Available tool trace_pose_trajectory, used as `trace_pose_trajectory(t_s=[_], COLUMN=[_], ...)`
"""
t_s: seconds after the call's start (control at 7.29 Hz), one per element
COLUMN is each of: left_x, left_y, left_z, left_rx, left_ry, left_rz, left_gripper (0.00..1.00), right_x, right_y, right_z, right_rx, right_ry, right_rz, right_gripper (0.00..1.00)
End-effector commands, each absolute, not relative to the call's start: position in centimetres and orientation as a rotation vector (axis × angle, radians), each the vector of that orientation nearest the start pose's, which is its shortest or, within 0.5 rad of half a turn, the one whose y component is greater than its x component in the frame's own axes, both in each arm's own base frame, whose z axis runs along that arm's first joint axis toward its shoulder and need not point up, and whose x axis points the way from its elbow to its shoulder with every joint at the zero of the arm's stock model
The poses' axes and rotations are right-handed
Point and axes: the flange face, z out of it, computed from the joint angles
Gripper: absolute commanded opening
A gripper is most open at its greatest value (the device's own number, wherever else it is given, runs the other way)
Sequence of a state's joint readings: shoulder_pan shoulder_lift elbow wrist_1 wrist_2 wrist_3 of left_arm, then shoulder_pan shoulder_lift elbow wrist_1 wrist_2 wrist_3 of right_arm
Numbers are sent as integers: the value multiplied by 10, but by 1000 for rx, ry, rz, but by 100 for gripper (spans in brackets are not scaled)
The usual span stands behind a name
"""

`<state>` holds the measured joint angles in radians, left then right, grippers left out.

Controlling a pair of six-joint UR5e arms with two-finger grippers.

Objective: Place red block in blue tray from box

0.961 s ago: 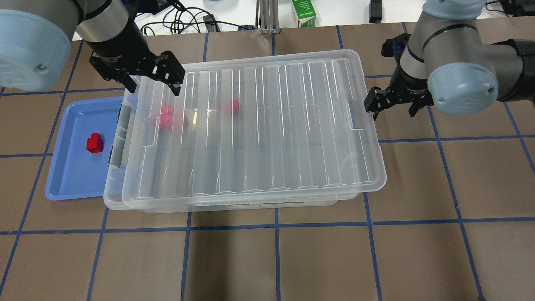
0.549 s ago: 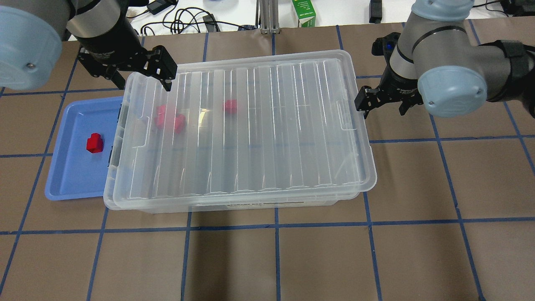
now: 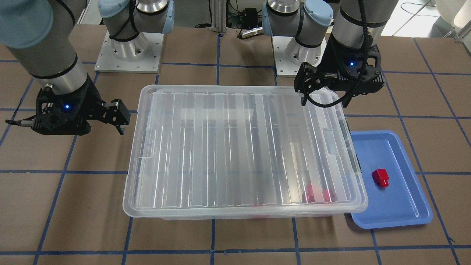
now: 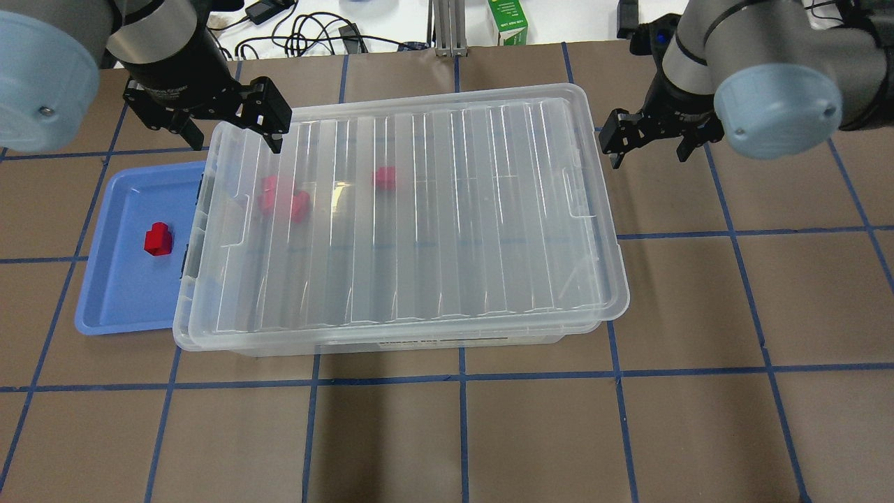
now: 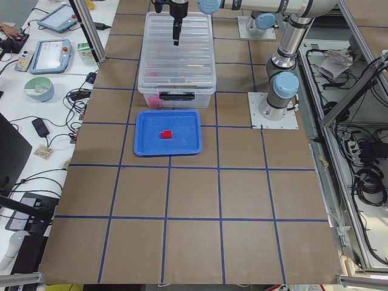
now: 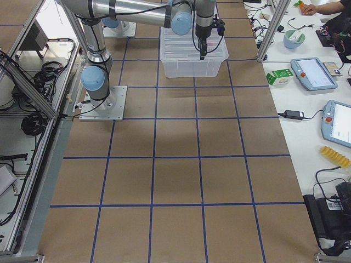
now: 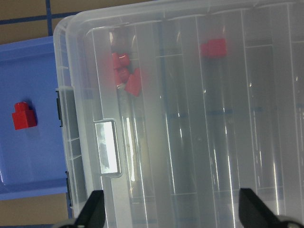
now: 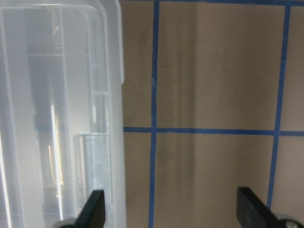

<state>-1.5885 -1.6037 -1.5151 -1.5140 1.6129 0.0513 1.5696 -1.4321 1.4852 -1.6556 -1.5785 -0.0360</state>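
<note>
The box (image 4: 398, 209) stands mid-table with its ribbed clear lid on. Through the lid I see red blocks inside, a small cluster (image 4: 283, 199) near the left end and a single one (image 4: 384, 177). The blue tray (image 4: 119, 293) lies against the box's left end and holds one red block (image 4: 158, 239), which also shows in the left wrist view (image 7: 23, 115). My left gripper (image 4: 230, 133) hovers open over the box's far-left corner, holding nothing. My right gripper (image 4: 649, 143) is open beside the box's far-right corner, over bare table, clear of the lid.
A green carton (image 4: 508, 21) and cables (image 4: 300, 35) lie beyond the table's far edge. Brown table surface with blue tape lines (image 4: 461, 377) stretches in front of the box and to its right.
The lid slid left and now sits square on the box. My right gripper drew back from the lid's right edge toward the far side. My left gripper shifted slightly left and back.
</note>
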Motion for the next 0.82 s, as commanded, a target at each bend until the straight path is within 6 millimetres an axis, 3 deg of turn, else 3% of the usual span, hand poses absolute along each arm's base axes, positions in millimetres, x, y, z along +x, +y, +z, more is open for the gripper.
trace_pose_trajectory(t_s=[0.0, 0.14, 0.69], left_x=[-135, -136, -134], left_y=[-511, -511, -510], left_z=[505, 506, 507], left_rx=[123, 120, 149], left_ry=[3093, 3110, 3109], left_rz=[-119, -123, -103], left_gripper=[100, 100, 100], right_x=[174, 168, 172], right_y=[-536, -535, -534], right_z=[513, 512, 517], right_rx=[-49, -41, -43], right_ry=[3154, 3154, 3141], right_rz=[15, 30, -2], right_gripper=[100, 100, 100])
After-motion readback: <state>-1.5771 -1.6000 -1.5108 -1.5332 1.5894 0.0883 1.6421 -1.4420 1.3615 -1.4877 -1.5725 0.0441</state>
